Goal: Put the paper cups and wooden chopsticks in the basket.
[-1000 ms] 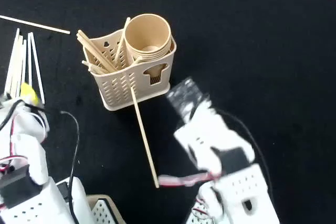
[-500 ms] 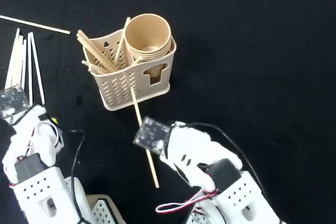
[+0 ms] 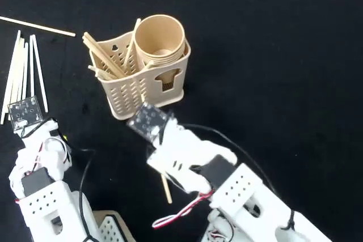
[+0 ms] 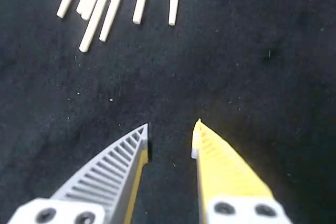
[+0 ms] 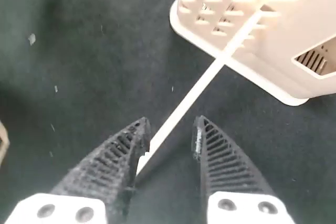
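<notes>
The beige basket (image 3: 144,86) holds stacked paper cups (image 3: 160,41) and several chopsticks (image 3: 105,58). One long chopstick (image 3: 166,188) leans against the basket's front wall, its lower end on the table. My right arm (image 3: 187,160) is over this stick. In the right wrist view my right gripper (image 5: 170,124) is open, and the chopstick (image 5: 205,80) runs between its fingers up to the basket (image 5: 252,40). Several loose chopsticks (image 3: 22,72) lie at the far left. My left gripper (image 4: 171,129) is open and empty just short of their ends (image 4: 105,3).
A single chopstick (image 3: 37,26) lies apart at the back left. A beige object's corner (image 3: 110,225) shows at the front edge between the arm bases. The black table to the right of the basket is bare.
My right arm swung left, from the basket's right front to over the leaning chopstick. My left arm came down near the loose chopsticks.
</notes>
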{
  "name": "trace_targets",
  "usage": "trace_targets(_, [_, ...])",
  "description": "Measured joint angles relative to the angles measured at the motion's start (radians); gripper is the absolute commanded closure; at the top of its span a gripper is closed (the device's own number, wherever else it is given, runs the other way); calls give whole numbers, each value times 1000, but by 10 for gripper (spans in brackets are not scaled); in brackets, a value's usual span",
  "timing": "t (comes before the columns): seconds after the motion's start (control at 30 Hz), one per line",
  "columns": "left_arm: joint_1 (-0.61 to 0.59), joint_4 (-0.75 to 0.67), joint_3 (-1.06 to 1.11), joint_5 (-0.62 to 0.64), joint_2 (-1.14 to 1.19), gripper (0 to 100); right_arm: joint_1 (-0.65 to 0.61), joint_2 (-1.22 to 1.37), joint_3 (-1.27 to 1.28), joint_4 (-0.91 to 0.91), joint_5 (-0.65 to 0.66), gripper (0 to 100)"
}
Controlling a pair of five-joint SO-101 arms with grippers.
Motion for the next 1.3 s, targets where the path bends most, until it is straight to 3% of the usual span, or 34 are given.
trace_targets(0.13, [-3,0,0,-6,0,855,44,25,0,-51,-121,843])
trace_targets(0.4, [-6,0,9,-6,0,855,52,141,-20,-60,-242,842])
trace_targets(0.8, [-6,0,9,-6,0,855,52,338,-55,-157,-279,844])
trace_targets(0.97, [-6,0,9,-6,0,855,52,345,-58,-172,-279,924])
trace_targets(1.3, [-6,0,9,-6,0,855,55,345,-58,-193,-279,921])
